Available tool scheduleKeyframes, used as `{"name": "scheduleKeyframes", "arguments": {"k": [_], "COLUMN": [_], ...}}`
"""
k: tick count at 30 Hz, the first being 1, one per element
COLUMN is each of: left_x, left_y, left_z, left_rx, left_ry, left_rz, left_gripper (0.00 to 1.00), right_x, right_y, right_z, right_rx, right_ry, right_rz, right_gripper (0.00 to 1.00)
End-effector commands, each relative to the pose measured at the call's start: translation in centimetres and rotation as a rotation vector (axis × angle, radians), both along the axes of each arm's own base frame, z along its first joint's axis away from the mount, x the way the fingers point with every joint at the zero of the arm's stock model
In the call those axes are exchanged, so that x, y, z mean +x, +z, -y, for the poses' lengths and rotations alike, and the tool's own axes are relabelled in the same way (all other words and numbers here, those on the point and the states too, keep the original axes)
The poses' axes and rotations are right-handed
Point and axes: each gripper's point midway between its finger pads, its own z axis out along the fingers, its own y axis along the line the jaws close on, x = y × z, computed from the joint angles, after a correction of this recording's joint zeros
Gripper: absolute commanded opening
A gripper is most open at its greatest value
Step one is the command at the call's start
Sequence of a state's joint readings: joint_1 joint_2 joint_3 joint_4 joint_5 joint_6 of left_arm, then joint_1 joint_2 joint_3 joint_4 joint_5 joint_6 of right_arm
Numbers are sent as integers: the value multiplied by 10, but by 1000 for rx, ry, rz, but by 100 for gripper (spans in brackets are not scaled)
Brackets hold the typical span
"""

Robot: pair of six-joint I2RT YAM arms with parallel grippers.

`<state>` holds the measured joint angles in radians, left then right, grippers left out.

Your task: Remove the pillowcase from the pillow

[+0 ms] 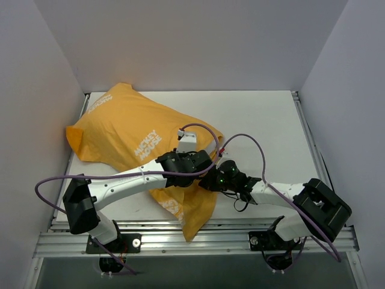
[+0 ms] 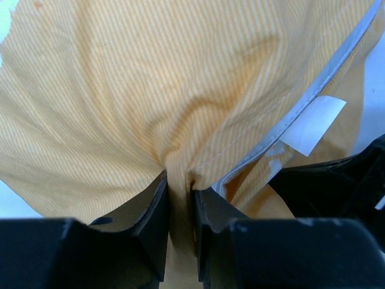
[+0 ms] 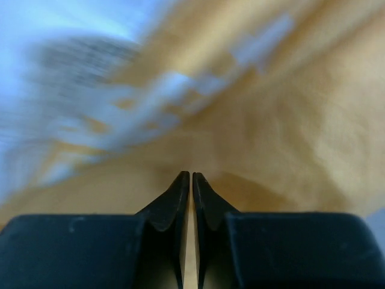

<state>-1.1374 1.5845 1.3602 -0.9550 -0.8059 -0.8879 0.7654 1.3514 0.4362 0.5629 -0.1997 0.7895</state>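
The orange-yellow pillowcase lies plump across the left and middle of the table, white lettering up. One end of it hangs over the front edge. The pillow is hidden inside it. My left gripper is part open around a pinched fold of the pillowcase next to its white piped hem and a white label. My right gripper is right beside it, its jaws shut with only a thin slit between them, against the pillowcase. That view is blurred.
White walls enclose the table on the left, back and right. The aluminium rail runs along the front edge. Purple cables loop over both arms. The right half of the table shows bare white.
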Motion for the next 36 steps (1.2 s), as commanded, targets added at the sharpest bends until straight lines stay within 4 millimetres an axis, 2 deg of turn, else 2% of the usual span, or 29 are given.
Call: {"name": "scheduleKeyframes", "arguments": {"k": [1,3,5,7,8,9,10,11,15,19,23,27,32,36], "left_x": [10,11,10,8,8,8,8,7,7,9,10,13,15,15], "left_y": [24,26,21,17,15,14,13,12,11,13,14,15,14,15], "left_z": [0,-1,0,-1,0,0,1,2,4,6,7,3,1,2], "left_rx": [-99,-115,-118,-116,-113,-117,-119,-120,-129,-140,-146,-149,-164,-169], "left_ry": [22,21,17,15,15,17,17,14,10,11,13,26,39,38], "left_rz": [50,53,39,26,21,18,17,12,8,13,11,11,6,5], "left_gripper": [27,27,27,27,27,27,27,27,27,27,27,26,25,25], "right_x": [7,3,3,4,8,9,12,16,27,33,31,20,12,12], "right_y": [-11,-4,9,29,49,54,62,78,92,80,54,36,14,12], "right_z": [7,4,0,0,-2,0,1,-1,-8,-23,-30,-24,-10,-7], "right_rx": [-7,17,45,74,107,99,105,130,151,169,174,171,131,134], "right_ry": [-38,-13,-4,-10,-15,-31,-42,-48,-64,-55,-59,-64,-87,-89], "right_rz": [7,6,23,48,85,91,107,138,159,121,60,17,-8,1], "right_gripper": [0,0,9,22,25,28,36,39,49,51,49,47,37,37]}}
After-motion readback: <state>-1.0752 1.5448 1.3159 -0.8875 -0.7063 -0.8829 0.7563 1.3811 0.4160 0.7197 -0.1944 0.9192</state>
